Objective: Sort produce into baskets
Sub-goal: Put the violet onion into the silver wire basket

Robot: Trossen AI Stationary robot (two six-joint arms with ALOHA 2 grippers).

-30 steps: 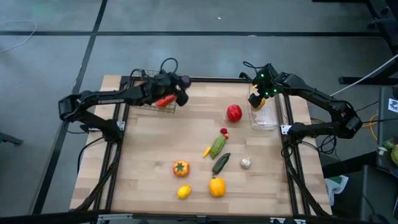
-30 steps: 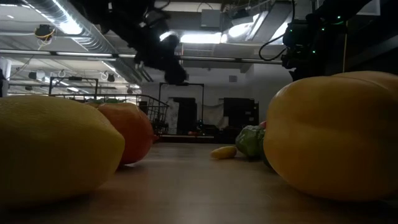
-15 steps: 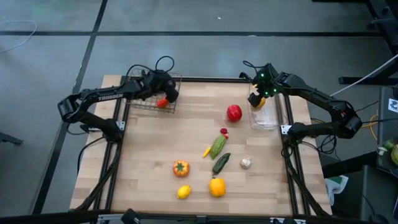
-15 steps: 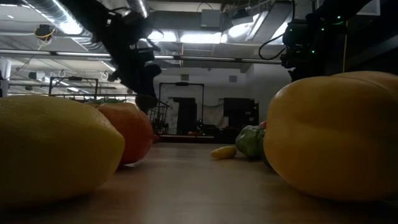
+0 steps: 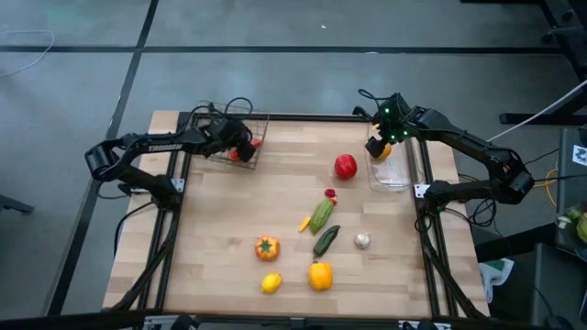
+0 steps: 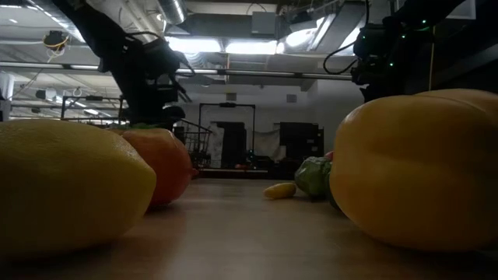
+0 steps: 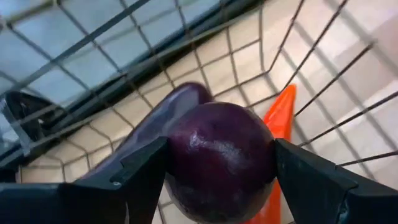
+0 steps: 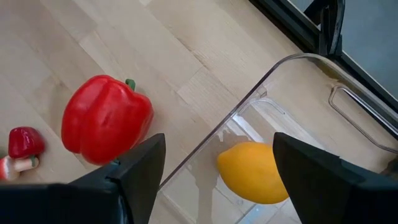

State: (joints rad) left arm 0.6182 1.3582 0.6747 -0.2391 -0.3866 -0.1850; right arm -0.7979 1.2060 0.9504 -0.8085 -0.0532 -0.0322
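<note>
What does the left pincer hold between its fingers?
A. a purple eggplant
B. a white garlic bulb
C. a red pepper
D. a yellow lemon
A: in the left wrist view the left pincer is shut on a dark purple eggplant, inside the wire basket beside an orange carrot.

Glossy purple eggplant (image 7: 217, 162), thin metal wire basket (image 7: 323, 81), clear smooth plastic bin (image 8: 261, 118), matt pale wood bench (image 5: 229, 211).

Grey floor (image 5: 275, 55) around the table; ceiling ducts (image 6: 93, 35) under bright lights.
</note>
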